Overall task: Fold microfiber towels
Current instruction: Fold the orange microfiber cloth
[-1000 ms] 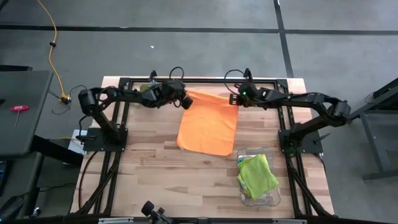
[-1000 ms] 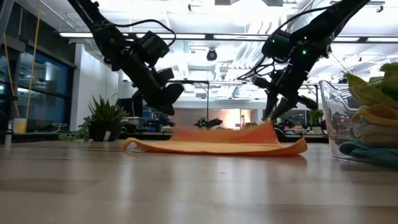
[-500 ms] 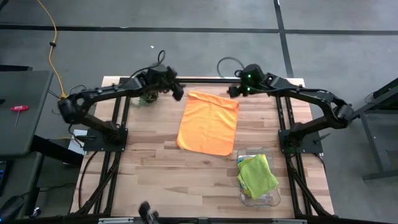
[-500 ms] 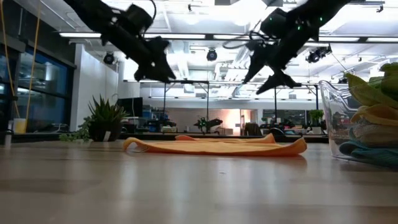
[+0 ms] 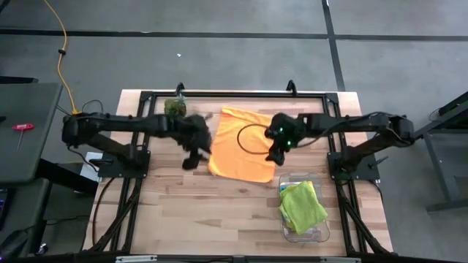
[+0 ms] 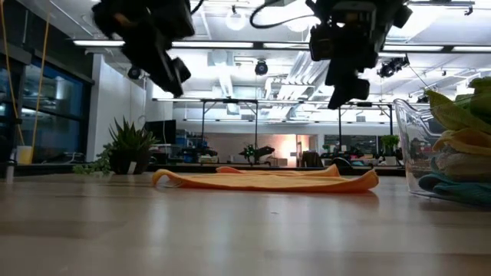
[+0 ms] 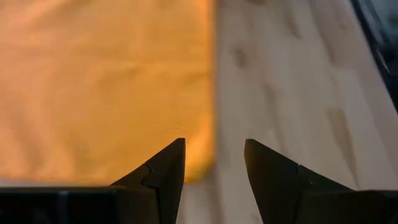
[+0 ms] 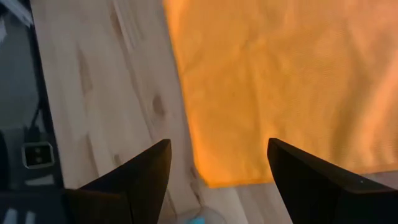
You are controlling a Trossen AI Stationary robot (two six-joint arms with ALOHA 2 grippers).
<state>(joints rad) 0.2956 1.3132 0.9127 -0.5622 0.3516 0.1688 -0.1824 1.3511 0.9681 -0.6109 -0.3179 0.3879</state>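
An orange microfiber towel lies spread flat on the wooden table, also seen low across the low view. My left gripper hovers open above the towel's near left corner. My right gripper hovers open above its near right corner. Both are clear of the cloth, high in the low view: left gripper, right gripper. Nothing is between either pair of fingers. A lime green towel lies on top in the clear bin.
The clear plastic bin with several folded towels stands at the table's near right, close to the orange towel's corner, and shows at the right of the low view. A small green plant clump sits at the far left. Bare wood lies toward the near edge.
My right gripper has let go of the towel's far right corner, which has dropped flat. Both grippers have risen from the towel's far edge, turned, and swung toward the table's near edge, ending over the near corners. The towel has stayed in place.
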